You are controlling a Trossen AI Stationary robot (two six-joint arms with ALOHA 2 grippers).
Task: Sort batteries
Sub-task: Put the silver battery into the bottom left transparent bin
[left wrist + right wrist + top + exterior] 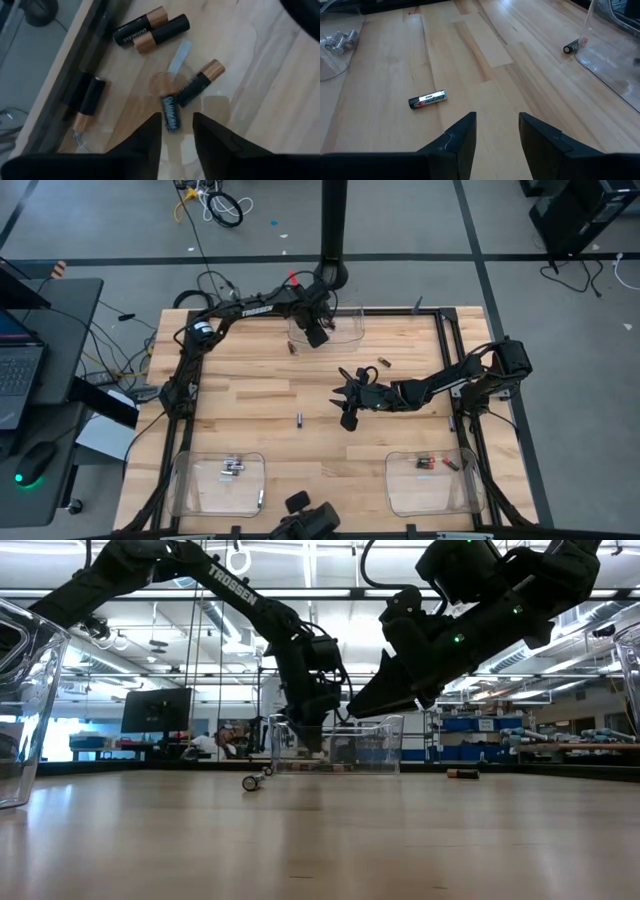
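Observation:
My left gripper (pixel 316 332) is open and points down into the clear far bin (pixel 345 332). In its wrist view several black, copper-ended batteries lie on the bin floor. One short dark battery (pixel 171 114) lies between the open fingertips (pixel 177 120); whether they touch it I cannot tell. My right gripper (pixel 348 405) hovers open over mid-table. A black-and-silver battery (pixel 427 99) lies flat on the wood ahead of the right gripper (pixel 497 120), also seen in the high view (pixel 299 418). Two more batteries lie loose: one (pixel 292 350) beside the far bin, another (pixel 383 362) to its right.
A clear near-left bin (pixel 180 480) holds silvery batteries (pixel 232 469). A clear near-right bin (pixel 400 490) holds black and red ones (pixel 435 464). A black frame rail (pixel 450 370) runs along the table's right side. Bare wood lies between the two near bins.

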